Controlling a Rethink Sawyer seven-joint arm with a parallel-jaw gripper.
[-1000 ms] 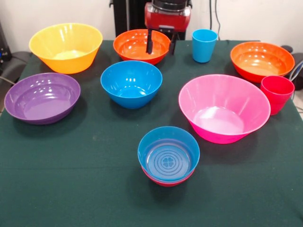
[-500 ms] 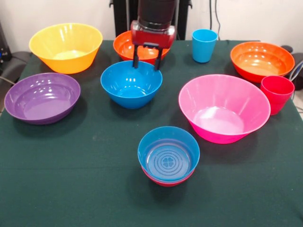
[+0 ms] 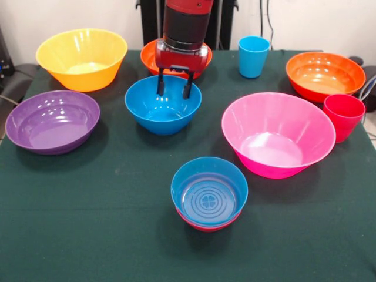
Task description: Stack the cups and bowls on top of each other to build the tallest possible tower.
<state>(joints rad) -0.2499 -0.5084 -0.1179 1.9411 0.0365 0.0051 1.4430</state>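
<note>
Fingers (image 3: 174, 91) spread and pinching nothing, hanging straight down over the far rim of the medium blue bowl (image 3: 163, 104) — one tip sits at about x 273, the other near 320, both inside the rim line. Right of that and nearer the camera sits the small stack (image 3: 208, 194), blue bowl nested in a red one on the desk (image 3: 88, 223) — likely where the medium bowl goes

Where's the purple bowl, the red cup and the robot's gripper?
purple bowl (image 3: 51, 121), front view, inside bottom
red cup (image 3: 343, 116), front view, outer wall
gripper (image 3: 173, 88), front view, between its two open fingertips
</note>
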